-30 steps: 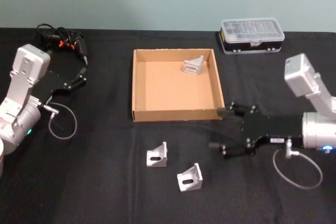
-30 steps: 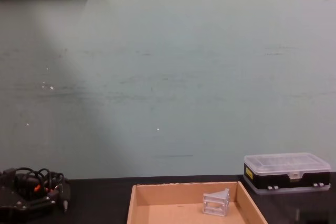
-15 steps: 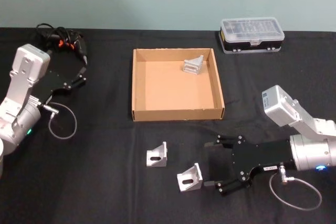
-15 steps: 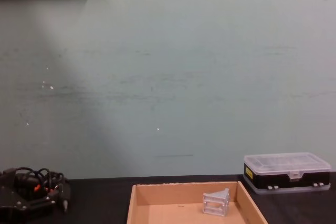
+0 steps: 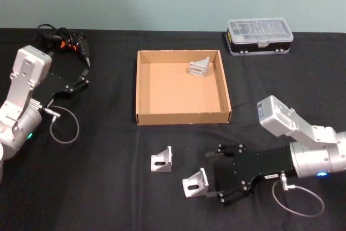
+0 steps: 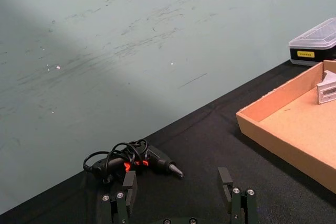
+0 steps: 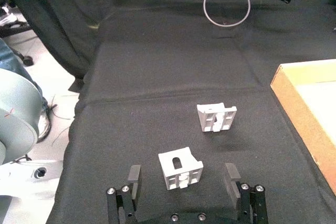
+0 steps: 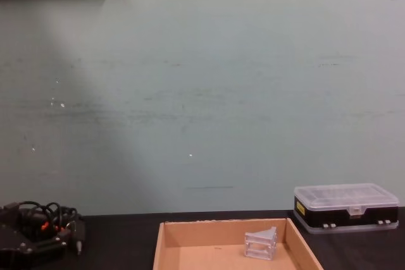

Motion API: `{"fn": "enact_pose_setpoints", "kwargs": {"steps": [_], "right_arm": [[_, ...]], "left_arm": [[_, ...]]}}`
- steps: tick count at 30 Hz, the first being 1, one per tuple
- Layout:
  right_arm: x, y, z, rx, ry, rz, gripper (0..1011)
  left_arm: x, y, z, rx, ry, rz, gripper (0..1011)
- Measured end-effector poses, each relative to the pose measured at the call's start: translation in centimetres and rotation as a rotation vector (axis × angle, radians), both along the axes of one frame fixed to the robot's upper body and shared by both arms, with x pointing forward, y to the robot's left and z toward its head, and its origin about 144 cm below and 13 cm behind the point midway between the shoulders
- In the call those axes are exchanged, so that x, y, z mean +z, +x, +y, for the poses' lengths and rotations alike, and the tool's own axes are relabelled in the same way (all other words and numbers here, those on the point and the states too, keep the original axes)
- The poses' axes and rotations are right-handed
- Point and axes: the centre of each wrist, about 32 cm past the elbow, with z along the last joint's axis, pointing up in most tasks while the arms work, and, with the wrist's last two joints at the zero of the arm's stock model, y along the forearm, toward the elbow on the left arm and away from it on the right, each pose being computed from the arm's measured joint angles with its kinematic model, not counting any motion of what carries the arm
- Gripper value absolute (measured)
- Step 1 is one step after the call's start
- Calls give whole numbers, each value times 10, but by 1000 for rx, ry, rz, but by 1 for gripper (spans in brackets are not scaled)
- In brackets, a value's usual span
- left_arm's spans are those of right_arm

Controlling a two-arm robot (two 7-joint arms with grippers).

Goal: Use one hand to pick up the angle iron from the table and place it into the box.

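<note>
Black table (image 5: 108, 204), head view: my right claw (image 5: 213, 176) is spread wide at 3 o'clock of the nearer angle iron (image 5: 195, 183), which lies at 6 o'clock of the box (image 5: 183, 117). A second iron (image 5: 161, 159) lies at its 10 o'clock, a third iron (image 5: 200, 67) is inside the box, and my left claw (image 5: 85, 75) is parked apart at the box's 9 o'clock. Right wrist view settles what the head view leaves unclear: the iron sits between my fingers (image 7: 134, 174), touching neither, so I judge this the approach, with squeezing squarely and lifting next. Chest view shows the box and third iron side-on.
</note>
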Motion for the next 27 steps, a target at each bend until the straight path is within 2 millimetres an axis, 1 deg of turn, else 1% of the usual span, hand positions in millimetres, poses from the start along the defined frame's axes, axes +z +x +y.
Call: {"fn": "enact_pose_setpoints", "kwargs": {"steps": [15, 27], "right_arm": [[-11, 7, 15, 19, -4, 11, 1003], [-17, 8, 20, 39, -11, 32, 1003]], "left_arm": [[0, 0, 0, 0, 0, 0, 1000], [0, 0, 0, 0, 0, 0, 1000]]}}
